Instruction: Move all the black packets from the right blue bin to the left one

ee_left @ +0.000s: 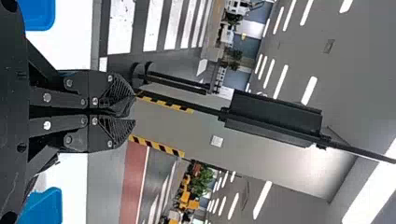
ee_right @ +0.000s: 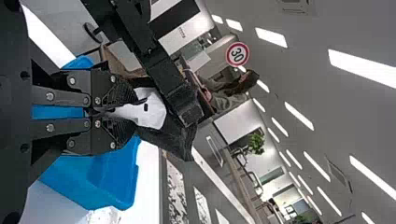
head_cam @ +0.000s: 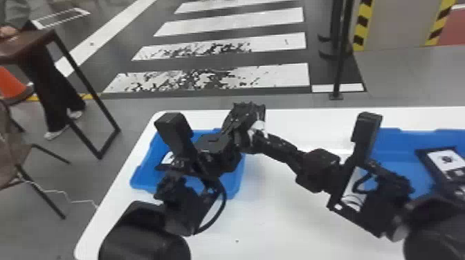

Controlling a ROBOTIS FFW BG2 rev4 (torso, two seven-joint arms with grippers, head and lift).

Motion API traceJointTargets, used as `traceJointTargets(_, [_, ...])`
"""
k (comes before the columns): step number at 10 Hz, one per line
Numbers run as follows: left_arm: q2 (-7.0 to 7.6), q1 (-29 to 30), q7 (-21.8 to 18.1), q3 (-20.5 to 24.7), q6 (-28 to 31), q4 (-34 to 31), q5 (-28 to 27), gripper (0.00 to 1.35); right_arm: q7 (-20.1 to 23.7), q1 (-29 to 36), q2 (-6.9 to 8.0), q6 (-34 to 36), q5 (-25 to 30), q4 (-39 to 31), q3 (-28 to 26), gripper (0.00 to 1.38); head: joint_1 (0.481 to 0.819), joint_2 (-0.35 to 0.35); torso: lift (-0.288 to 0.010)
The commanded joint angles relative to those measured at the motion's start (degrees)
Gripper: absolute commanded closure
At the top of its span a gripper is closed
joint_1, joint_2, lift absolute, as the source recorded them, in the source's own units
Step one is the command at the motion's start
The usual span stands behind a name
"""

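Both arms were found converging. The left pincer (head_cam: 246,112) pointed forward and rightward, jaws drawn together, its wrist (head_cam: 187,197) behind and left of it. The right pincer (head_cam: 261,138) pointed leftward, jaws gripping, near the left pincer; its wrist (head_cam: 384,197) lay to its right.

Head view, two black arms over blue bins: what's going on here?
Mid-transfer of packets. The robot's right gripper is closed on a black packet with a white label, held up near the left blue bin and not yet released. The left gripper is shut and empty. A labelled packet is already in the left bin, and another is in the right blue bin, so the job isn't finished.
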Motion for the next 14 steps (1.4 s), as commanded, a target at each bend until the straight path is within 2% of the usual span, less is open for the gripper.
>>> traceJointTargets(1, [0.02,-0.06,-0.21,-0.14,-2.04,-0.01,-0.93,1.22,-0.71,-1.03,0.45,-1.19,-0.56,1.72,-0.01,1.08,0.692,0.244,-0.14])
traceJointTargets(2, [0.02,-0.06,-0.21,-0.14,-3.44,-0.01,-0.93,1.22,-1.85,-1.59,0.81,-1.33,-1.59,2.71,-0.01,1.03,0.687,0.241,-0.14])
traceJointTargets(3, [0.02,-0.2,-0.21,0.2,-4.99,-0.01,-1.04,1.22,-1.94,-1.59,0.98,-1.33,-3.19,3.41,-0.12,0.63,0.678,0.236,-0.14])
traceJointTargets(4, [-0.07,-0.2,-0.03,1.35,-5.97,-0.01,-1.96,1.22,-1.85,-1.03,0.89,-1.33,-3.08,3.27,-0.58,0.16,0.671,0.236,-0.14])
traceJointTargets(5, [-0.51,-0.34,0.5,3.52,-7.38,0.84,-3.33,1.22,-1.68,0.09,0.89,-1.33,-3.08,3.27,-1.61,0.0,0.667,0.239,-0.14])
traceJointTargets(6, [-0.77,-0.76,2.08,5.46,-10.33,2.52,-7.1,1.22,-1.59,1.92,1.07,-1.33,-3.08,3.13,-3.55,0.07,0.663,0.251,-0.14])
traceJointTargets(8, [-1.48,-3.15,5.51,9.12,-18.77,12.65,-14.18,1.22,-1.5,5.58,1.69,-1.33,-2.39,2.14,-8.92,0.07,0.657,0.29,-0.14])
traceJointTargets(9, [-1.83,-2.59,7.7,9.8,-18.77,14.9,-12.47,1.17,-1.41,6.98,1.77,-1.19,-1.36,1.02,-11.66,0.07,0.658,0.297,-0.14])
traceJointTargets(10, [-2.0,-1.75,7.7,10.03,-17.51,14.76,-11.67,0.67,-1.41,8.53,2.12,0.5,0.58,-0.53,-15.09,0.07,0.664,0.306,-0.14])
traceJointTargets(11, [-2.0,-1.18,7.26,10.03,-19.62,14.76,-12.24,0.16,-1.41,10.08,2.83,4.72,4.92,-3.2,-19.89,0.07,0.677,0.298,-0.14])
traceJointTargets(12, [-2.18,-0.62,6.39,9.57,-22.15,14.76,-10.98,0.05,-1.5,10.92,3.09,9.36,8.92,-6.01,-23.77,0.07,0.685,0.274,-0.14])
traceJointTargets(13, [-2.36,-0.34,4.54,9.46,-23.13,13.63,-10.18,0.14,-1.59,12.05,3.27,12.03,12.81,-9.11,-27.43,0.08,0.686,0.261,-0.14])
traceJointTargets(14, [-2.36,0.78,2.96,9.34,-22.29,10.82,-10.3,0.15,-3.35,14.16,3.79,16.11,16.46,-13.75,-31.2,0.08,0.686,0.227,-0.14])
